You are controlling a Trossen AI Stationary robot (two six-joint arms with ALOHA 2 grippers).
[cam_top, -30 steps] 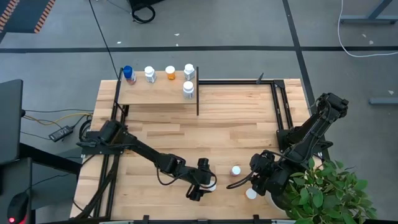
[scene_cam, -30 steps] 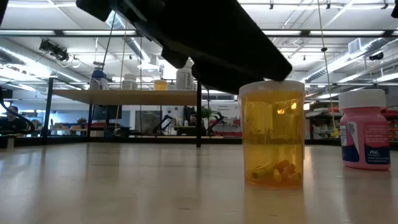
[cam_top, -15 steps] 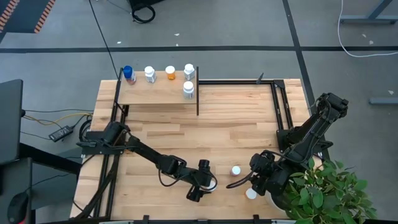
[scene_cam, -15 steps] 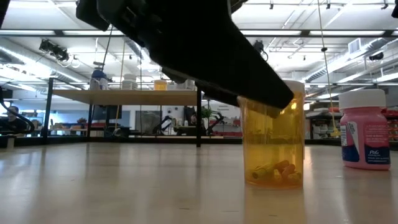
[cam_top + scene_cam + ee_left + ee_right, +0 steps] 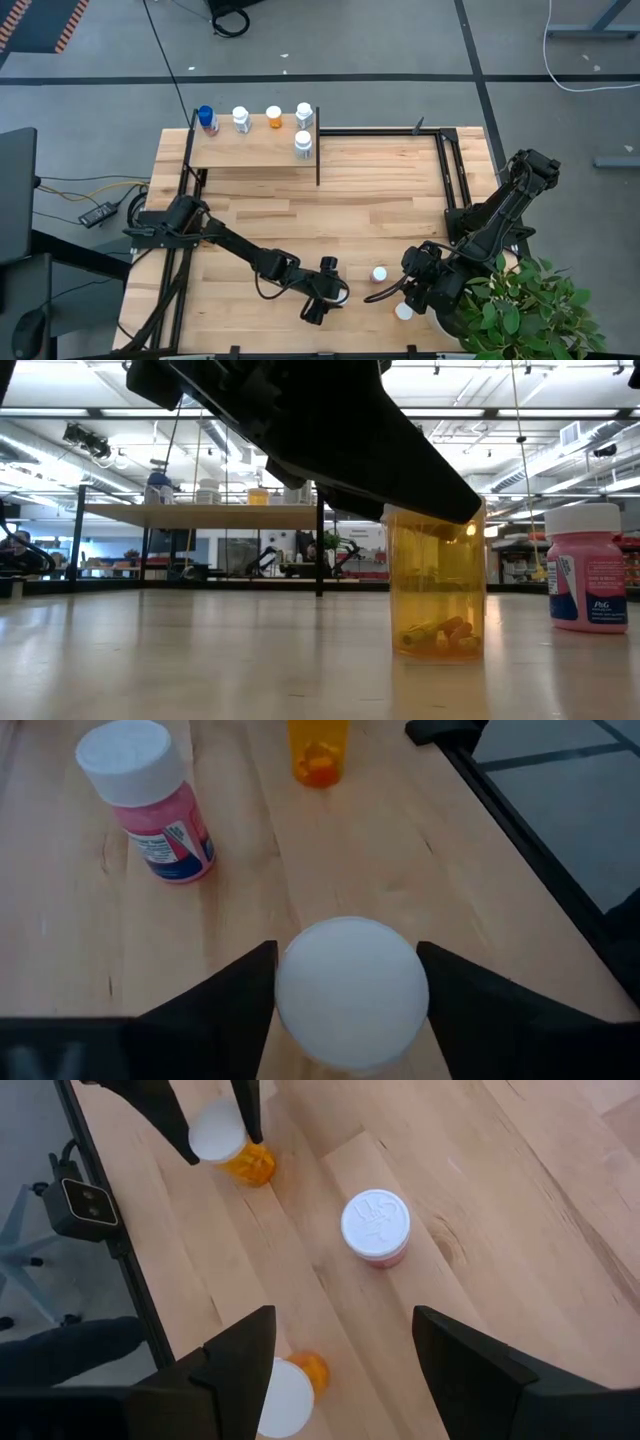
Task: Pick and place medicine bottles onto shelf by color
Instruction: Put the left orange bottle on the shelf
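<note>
My left gripper (image 5: 326, 293) is near the table's front edge, closing on an orange bottle with a white cap (image 5: 350, 988). The bottle's clear orange body (image 5: 436, 595) stands on the tabletop with pills at its bottom. A pink bottle with a white cap (image 5: 380, 273) stands just to its right. My right gripper (image 5: 412, 288) is open and empty. Another white-capped orange bottle (image 5: 287, 1394) stands below it between its fingers, untouched. The shelf (image 5: 250, 150) at the far left carries several bottles, one of them blue-capped (image 5: 207, 120). My left gripper has the orange bottle's white cap (image 5: 288, 982) between its two fingers, one on each side. The fingers come from above, slanting down from the table's left. The bottle is upright with its base (image 5: 436, 650) on the tabletop.
A black metal frame (image 5: 452, 170) runs along the table's right part. A green plant (image 5: 530, 310) stands at the front right corner in front of my right arm. Bare planks lie between the shelf and the bottles.
My left gripper has gone down over the orange bottle. Its cap, which showed beside the gripper a second ago, is now mostly covered in the low view. The bottle stays upright in the same place.
</note>
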